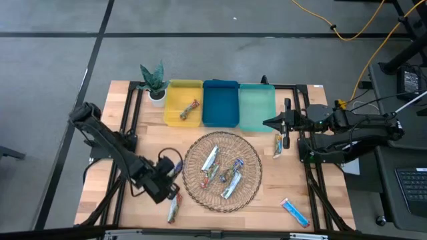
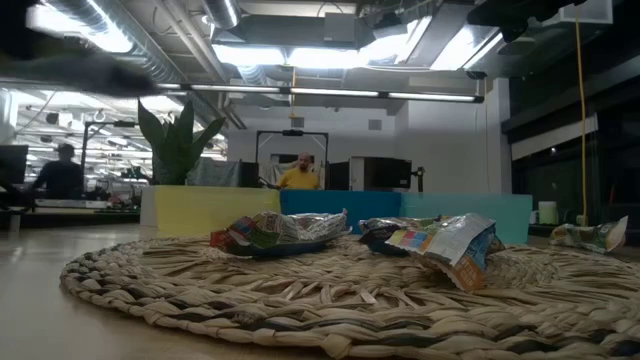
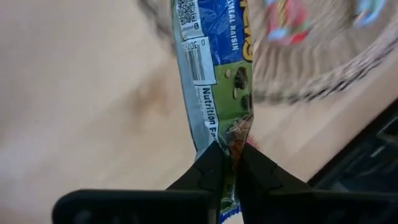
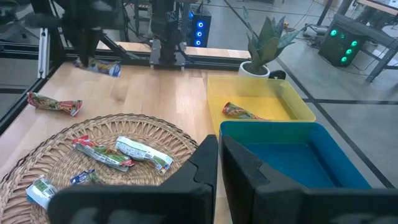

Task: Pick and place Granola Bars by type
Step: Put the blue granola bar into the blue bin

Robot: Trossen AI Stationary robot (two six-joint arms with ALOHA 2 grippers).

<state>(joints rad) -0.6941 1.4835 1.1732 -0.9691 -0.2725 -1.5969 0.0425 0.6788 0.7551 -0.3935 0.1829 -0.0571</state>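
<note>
While left fingers (image 3: 229,163) pinch granola bar (image 3: 214,74) over wooden table (image 1: 107,170), right fingers (image 4: 219,163) closed, empty.

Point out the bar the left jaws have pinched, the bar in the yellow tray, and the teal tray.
Pinched bar (image 3: 214,81), left wrist view, wrapper's barcode panel.
Bar in yellow tray (image 1: 189,109), high view, wrapper's middle.
Teal tray (image 1: 257,110), high view, bare floor.
</note>
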